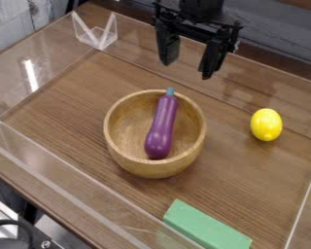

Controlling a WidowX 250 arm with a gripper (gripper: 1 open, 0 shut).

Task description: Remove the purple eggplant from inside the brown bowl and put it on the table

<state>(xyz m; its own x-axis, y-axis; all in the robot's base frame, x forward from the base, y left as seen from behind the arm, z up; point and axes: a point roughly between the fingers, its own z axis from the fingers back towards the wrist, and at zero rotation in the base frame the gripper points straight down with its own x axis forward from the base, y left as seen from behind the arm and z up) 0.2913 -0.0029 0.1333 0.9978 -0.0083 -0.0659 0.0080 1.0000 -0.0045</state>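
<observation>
Hand (194, 68) stood wide open, holding nothing, above and beyond the bowl (114, 142). Eggplant (159, 126) lay inside, on the near side of the hand, its long axis running near to far, stem end toward the hand.

On my camera, the eggplant (161, 128) lies in the bowl (120, 149) on the table (69, 113). I have the open gripper (194, 73) above and behind it, the lemon (266, 124) off to one side, and the green block (208, 229) nearer the front.
</observation>
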